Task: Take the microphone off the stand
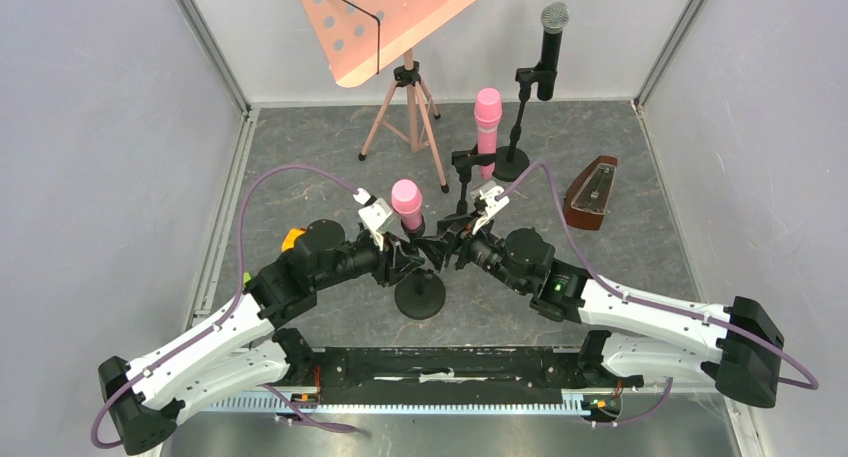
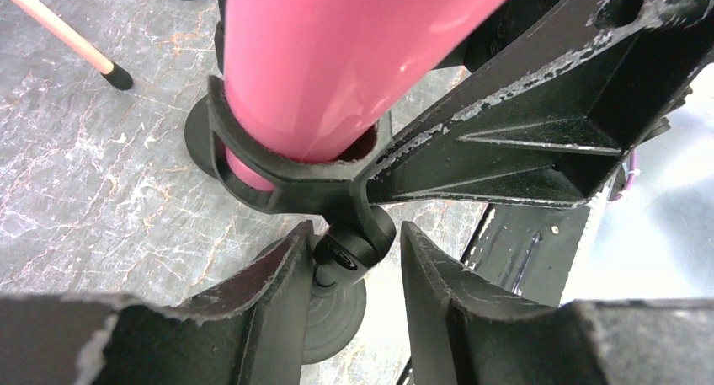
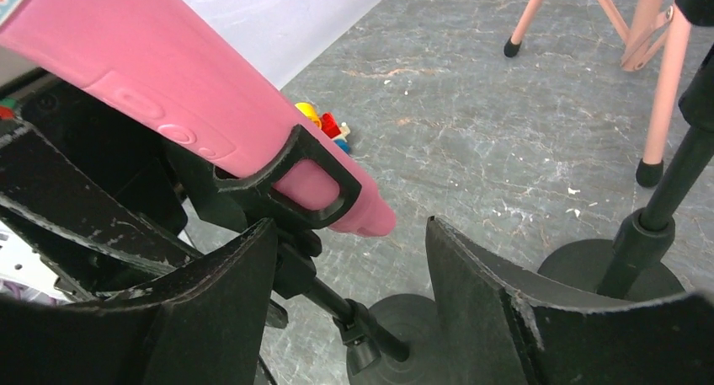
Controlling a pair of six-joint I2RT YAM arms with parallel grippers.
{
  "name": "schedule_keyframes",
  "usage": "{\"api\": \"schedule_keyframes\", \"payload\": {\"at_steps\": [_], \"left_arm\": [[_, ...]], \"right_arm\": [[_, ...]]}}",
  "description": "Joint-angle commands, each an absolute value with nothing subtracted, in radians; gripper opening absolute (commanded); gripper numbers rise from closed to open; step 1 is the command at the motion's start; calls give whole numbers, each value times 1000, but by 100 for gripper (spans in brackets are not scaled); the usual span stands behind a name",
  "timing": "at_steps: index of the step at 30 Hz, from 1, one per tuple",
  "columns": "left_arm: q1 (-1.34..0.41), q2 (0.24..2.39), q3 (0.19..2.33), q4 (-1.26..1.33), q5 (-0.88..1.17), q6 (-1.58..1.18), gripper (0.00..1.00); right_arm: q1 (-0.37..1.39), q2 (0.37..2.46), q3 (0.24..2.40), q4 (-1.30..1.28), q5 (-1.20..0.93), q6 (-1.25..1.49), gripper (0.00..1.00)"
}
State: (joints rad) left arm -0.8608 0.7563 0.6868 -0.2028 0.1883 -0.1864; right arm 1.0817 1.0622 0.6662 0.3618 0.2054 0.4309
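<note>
A pink microphone (image 1: 407,203) sits tilted in the black clip of a small stand with a round base (image 1: 420,298) at the table's middle. In the left wrist view the microphone (image 2: 337,65) rests in the clip ring (image 2: 253,170). My left gripper (image 2: 355,231) is open, its fingers either side of the stand's swivel joint (image 2: 354,254) under the clip. In the right wrist view the microphone (image 3: 168,98) passes through the clip (image 3: 311,195). My right gripper (image 3: 350,223) is open beside the clip and the microphone's lower end. Both grippers (image 1: 410,256) (image 1: 447,248) meet at the stand from opposite sides.
A second pink microphone (image 1: 487,117) and a black microphone (image 1: 553,37) stand on their own stands behind. A pink music stand (image 1: 395,17) on a tripod is at the back. A brown metronome (image 1: 592,192) is to the right. Another stand base (image 3: 606,267) is close by.
</note>
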Motion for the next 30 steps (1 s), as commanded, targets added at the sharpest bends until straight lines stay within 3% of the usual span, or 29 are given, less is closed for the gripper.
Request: {"api": "schedule_keyframes", "payload": {"at_steps": [1, 22, 30], "left_arm": [[-868, 747, 728, -178, 208, -192, 47], [-868, 668, 639, -239, 119, -220, 57], [-868, 681, 575, -110, 170, -244, 59]], "right_arm": [[1086, 1050, 630, 286, 206, 405, 71], [1088, 870, 569, 208, 217, 338, 76], [1087, 923, 738, 140, 149, 180, 81]]}}
